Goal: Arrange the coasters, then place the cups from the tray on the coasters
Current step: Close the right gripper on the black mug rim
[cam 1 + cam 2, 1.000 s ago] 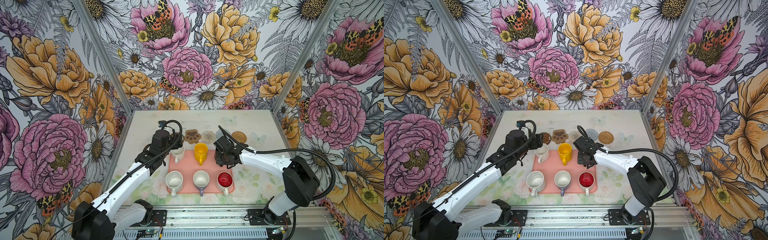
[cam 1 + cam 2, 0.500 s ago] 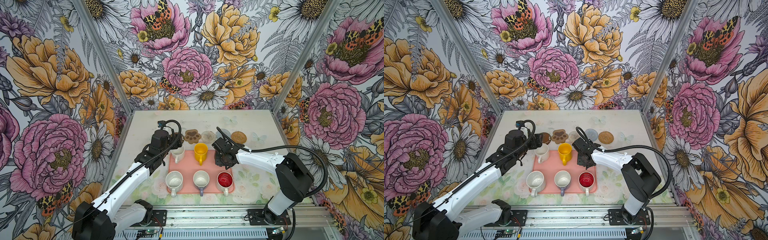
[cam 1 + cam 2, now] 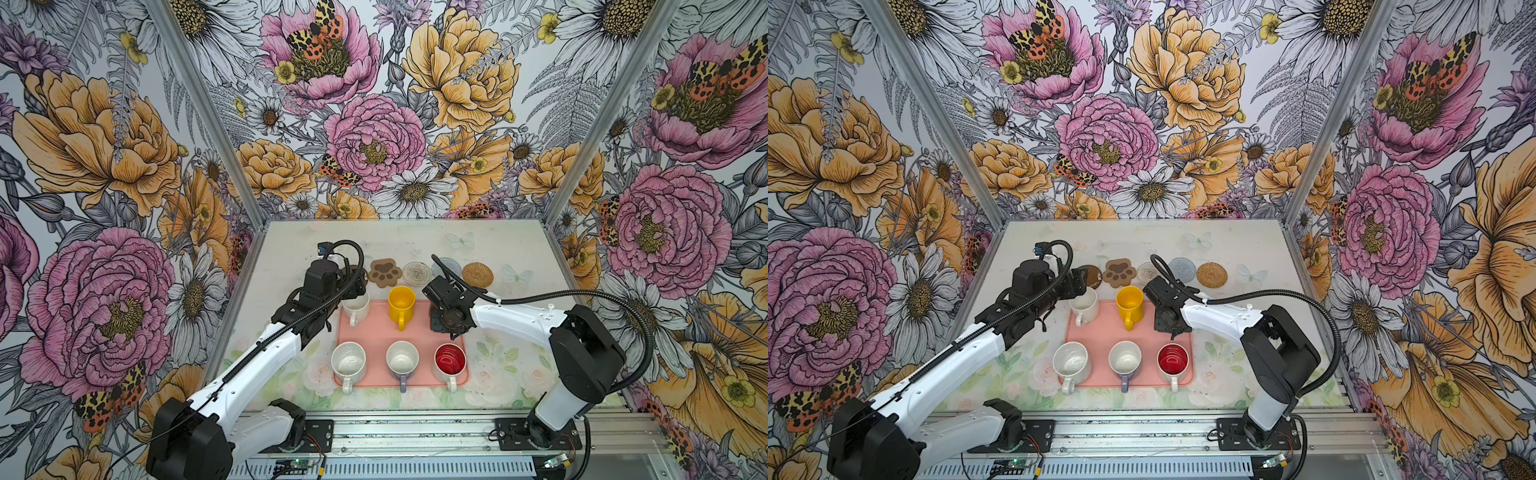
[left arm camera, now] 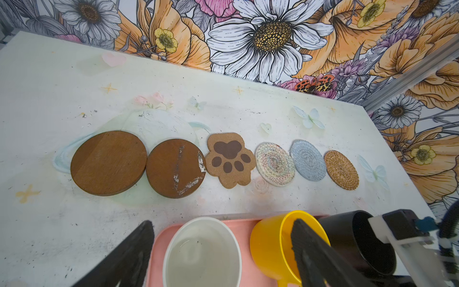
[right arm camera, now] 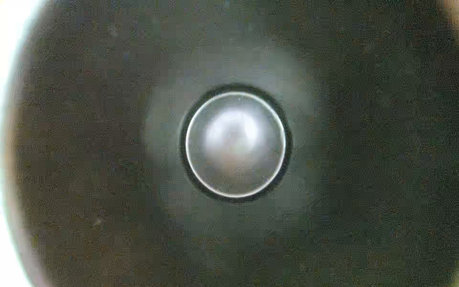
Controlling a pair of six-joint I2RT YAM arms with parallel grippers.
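Straddling the white cup (image 4: 202, 251) on the tray (image 4: 157, 248), left fingers (image 4: 134, 251) are gaping open; right fingers (image 3: 439, 326) are sitting at the black cup (image 4: 342, 236), open or closed I cannot tell.

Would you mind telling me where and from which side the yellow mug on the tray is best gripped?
Probably by the rim wall, coming straight down with one finger inside: the yellow mug stands upright on the tray, mouth open and empty. Its handle points to the near edge, so pinch the far rim.
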